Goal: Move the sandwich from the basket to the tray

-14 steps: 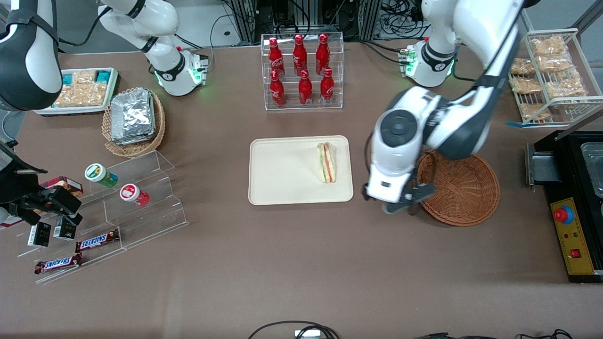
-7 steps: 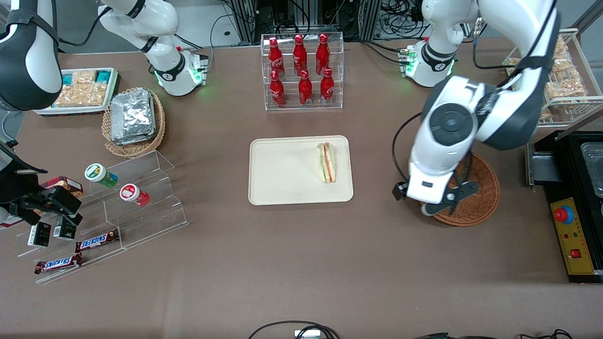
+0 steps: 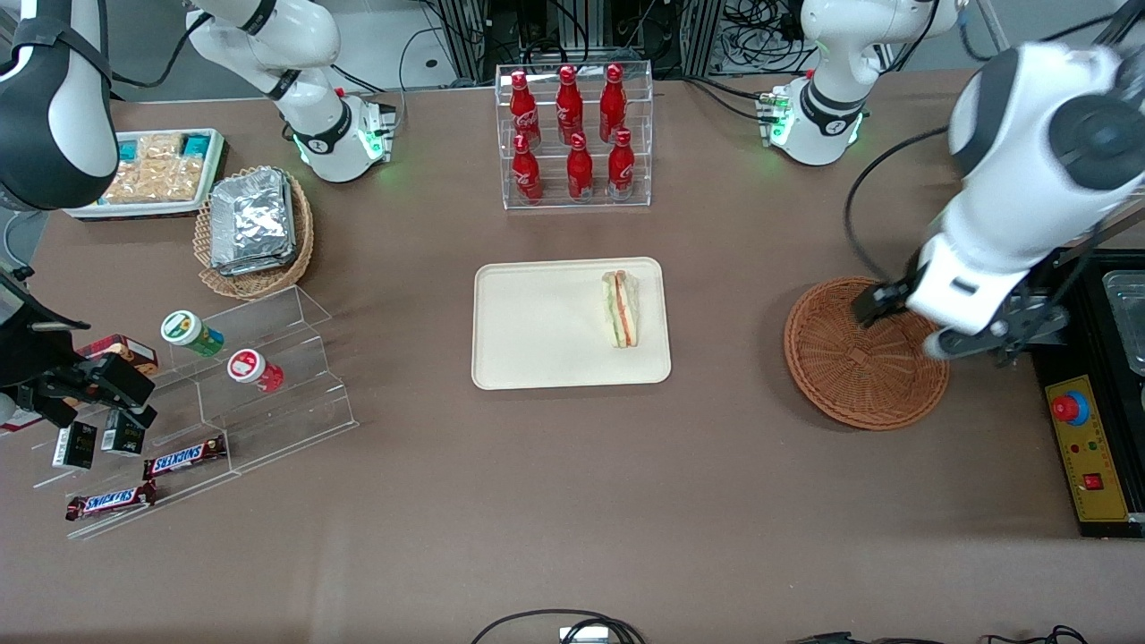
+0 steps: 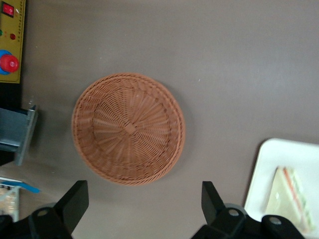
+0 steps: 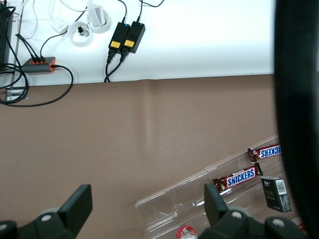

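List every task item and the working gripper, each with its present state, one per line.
sandwich: lying on the tray, near its basket-side edge.
tray: holds only the sandwich.
basket: empty, upright.
gripper: open, holding nothing, raised over the basket's edge.

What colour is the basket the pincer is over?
Reddish-brown wicker basket, clearest in the left wrist view; the open pincer hangs above its edge.

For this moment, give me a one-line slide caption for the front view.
Sandwich lies on the tray; the basket is empty, open gripper raised above its edge.
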`<move>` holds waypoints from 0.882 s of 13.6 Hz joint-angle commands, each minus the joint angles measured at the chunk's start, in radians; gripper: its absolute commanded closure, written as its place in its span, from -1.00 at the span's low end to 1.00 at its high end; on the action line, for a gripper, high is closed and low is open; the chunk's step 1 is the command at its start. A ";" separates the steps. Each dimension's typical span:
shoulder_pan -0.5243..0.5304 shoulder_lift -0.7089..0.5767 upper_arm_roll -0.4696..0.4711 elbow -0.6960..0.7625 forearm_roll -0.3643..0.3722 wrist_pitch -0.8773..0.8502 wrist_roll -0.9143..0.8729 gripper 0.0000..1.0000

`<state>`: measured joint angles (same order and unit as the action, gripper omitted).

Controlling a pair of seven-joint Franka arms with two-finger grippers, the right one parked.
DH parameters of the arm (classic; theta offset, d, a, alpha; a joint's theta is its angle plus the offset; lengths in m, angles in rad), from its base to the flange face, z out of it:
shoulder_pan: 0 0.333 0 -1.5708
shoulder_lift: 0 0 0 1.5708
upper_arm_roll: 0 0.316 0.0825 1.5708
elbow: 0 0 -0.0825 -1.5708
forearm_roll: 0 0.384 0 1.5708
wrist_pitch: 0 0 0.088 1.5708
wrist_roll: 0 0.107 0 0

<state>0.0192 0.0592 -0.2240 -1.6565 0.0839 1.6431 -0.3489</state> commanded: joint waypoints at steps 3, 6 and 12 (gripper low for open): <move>0.019 -0.096 0.040 -0.023 -0.030 -0.091 0.237 -1.00; 0.022 -0.104 0.040 -0.017 -0.033 -0.098 0.289 -1.00; 0.044 -0.111 0.043 0.009 -0.053 -0.105 0.384 -1.00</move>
<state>0.0497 -0.0342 -0.1784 -1.6557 0.0505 1.5570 0.0071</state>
